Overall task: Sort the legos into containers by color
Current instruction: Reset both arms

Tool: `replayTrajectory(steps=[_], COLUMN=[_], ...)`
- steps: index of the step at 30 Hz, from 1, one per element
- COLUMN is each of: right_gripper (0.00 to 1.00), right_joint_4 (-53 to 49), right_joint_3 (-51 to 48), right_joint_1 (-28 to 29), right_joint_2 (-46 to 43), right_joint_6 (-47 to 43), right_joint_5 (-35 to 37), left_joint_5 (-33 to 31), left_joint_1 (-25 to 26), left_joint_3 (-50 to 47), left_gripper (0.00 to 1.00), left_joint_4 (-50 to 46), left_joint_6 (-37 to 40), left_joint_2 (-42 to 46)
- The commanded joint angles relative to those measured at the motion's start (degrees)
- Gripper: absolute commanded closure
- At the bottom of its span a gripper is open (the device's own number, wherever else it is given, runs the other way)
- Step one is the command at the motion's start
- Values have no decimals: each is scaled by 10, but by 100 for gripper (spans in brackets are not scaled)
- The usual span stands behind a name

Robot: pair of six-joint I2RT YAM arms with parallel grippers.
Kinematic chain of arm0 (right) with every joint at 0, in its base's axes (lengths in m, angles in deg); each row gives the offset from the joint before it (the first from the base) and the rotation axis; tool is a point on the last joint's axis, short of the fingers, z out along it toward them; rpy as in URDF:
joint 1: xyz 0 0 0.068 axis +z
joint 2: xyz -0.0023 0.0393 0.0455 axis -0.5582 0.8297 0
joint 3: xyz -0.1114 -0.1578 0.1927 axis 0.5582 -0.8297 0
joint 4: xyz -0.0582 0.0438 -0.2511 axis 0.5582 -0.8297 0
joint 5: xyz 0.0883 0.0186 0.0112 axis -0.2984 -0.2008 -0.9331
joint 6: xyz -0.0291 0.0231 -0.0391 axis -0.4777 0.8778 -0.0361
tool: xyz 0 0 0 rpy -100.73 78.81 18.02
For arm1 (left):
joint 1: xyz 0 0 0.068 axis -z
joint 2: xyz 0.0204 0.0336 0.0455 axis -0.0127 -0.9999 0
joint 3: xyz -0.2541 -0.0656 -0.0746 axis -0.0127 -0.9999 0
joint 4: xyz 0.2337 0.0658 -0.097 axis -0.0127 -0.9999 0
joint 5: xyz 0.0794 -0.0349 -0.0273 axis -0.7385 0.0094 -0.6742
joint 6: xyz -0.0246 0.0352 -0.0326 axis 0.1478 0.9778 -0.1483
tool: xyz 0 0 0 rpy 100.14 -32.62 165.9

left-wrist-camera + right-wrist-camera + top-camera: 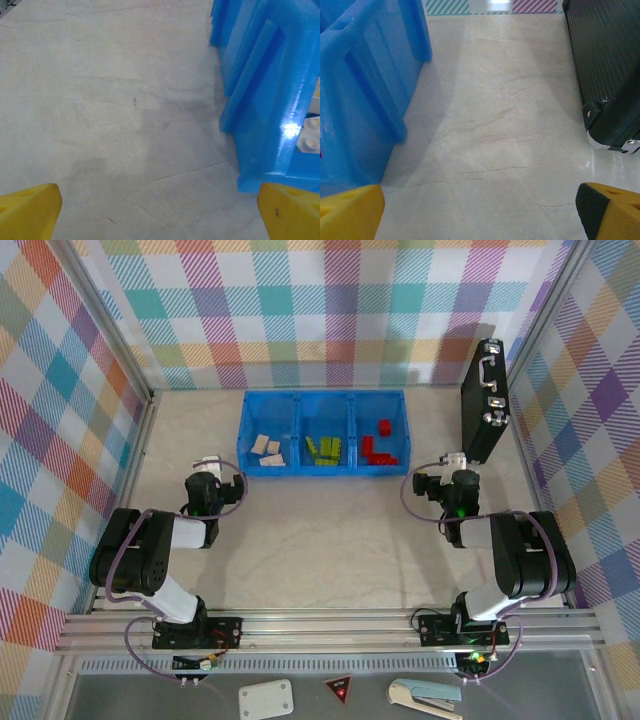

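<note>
One blue bin is seen at the back of the table, split into three compartments. Left compartment: three cream legos can be made out. Middle compartment: green legos, a cluster of about four, not cleanly separable. Right compartment: red legos, about three, one set apart toward the back wall. One colour is seen per compartment.

Two grippers are counted. Left gripper is spread wide and empty, just beside the bin's left end; cream studs are seen over the wall in its wrist view. Right gripper is likewise spread wide and empty, over bare table between the bin and one black briefcase standing on edge.
</note>
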Motion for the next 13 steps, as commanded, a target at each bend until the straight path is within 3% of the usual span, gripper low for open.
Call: replayTrajectory(steps=[1, 13], right_gripper=[1, 1], right_joint_4=[15, 11], right_joint_3=[8, 9], right_joint_1=[-5, -12], right_joint_2=[3, 1], right_joint_6=[11, 12], right_joint_5=[-14, -27], left_joint_5=[11, 12], left_joint_1=[-4, -4], left_joint_3=[-4, -3], left_gripper=[0, 0], left_joint_4=[26, 24], left_joint_6=[7, 7], left_joint_2=[0, 1])
